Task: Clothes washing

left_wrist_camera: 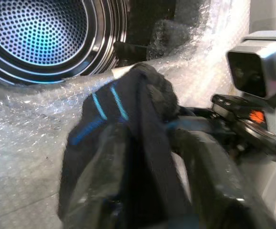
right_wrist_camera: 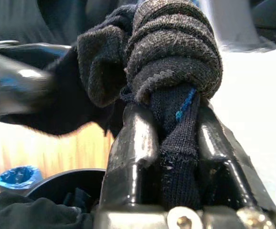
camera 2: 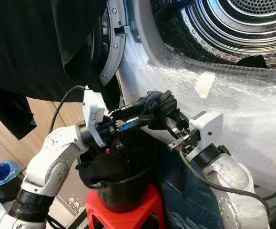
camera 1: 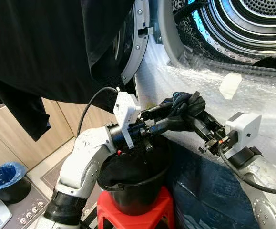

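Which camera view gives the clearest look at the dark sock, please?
The right wrist view: the sock is sharp, knotted, pinched in the right claw. The left wrist view blurs it; the eye views show a small bundle between both claws.

Bucket (camera 1: 142, 188) contents mostly hidden, possibly dark clothes; drum (camera 1: 252, 19) cropped.

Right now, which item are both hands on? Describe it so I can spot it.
Below the open washer drum, above the black bucket on the red stool, the left hand and right hand meet. Both grip a dark bunched sock with thin blue stripes, unlike the plain black clothes in the bucket.
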{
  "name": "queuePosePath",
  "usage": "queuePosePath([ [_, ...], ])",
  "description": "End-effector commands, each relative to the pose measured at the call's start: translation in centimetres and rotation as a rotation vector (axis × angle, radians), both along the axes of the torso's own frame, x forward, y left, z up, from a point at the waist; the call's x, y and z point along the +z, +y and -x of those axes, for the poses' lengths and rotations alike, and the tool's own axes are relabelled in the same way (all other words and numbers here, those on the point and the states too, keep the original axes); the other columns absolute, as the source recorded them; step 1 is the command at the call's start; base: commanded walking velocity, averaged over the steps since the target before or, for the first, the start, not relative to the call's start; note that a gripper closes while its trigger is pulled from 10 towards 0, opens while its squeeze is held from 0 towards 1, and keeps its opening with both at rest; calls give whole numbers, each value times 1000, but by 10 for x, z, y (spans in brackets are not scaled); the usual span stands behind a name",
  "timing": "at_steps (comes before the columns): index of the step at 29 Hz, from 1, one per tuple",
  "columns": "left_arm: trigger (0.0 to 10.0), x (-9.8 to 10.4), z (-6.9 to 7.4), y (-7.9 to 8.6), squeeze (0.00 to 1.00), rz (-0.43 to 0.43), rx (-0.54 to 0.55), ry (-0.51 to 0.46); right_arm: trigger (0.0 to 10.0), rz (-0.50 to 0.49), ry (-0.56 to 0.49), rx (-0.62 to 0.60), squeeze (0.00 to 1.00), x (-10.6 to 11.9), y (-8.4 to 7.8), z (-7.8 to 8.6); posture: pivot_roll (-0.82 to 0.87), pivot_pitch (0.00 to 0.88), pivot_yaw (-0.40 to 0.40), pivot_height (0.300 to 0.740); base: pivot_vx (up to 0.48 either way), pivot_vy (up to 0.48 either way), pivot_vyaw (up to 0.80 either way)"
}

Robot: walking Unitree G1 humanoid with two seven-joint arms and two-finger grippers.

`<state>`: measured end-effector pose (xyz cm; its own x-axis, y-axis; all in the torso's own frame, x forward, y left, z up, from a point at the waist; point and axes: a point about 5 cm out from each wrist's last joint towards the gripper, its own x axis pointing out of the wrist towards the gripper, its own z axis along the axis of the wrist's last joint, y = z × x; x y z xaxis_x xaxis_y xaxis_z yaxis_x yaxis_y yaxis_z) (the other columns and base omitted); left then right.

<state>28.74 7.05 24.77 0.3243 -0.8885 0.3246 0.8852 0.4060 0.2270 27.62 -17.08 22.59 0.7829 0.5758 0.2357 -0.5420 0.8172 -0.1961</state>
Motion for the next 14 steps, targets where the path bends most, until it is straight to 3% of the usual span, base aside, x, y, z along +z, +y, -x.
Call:
queuePosePath([
  [1, 10000, 3, 6, 2, 1000, -2, -3, -7, 0, -6, -39, 8, 0, 10, -4, -3, -83, 2, 61, 740, 0, 0, 0],
  [8, 10000, 2, 17, 4, 1000, -13, -6, 5, 0, -9, -65, 44, 0, 20, -11, -7, -72, 0, 41, 740, 0, 0, 0],
  [13, 10000, -5, 24, 7, 1000, -47, -20, 32, 0, -16, -94, 147, 0, 36, -14, -4, -73, 0, 26, 740, 0, 0, 0],
  [14, 10000, -10, 29, 8, 1000, -76, -40, 49, 0, -41, -101, 220, 0, 47, -13, -1, -72, 0, 22, 740, 0, 0, 0],
])
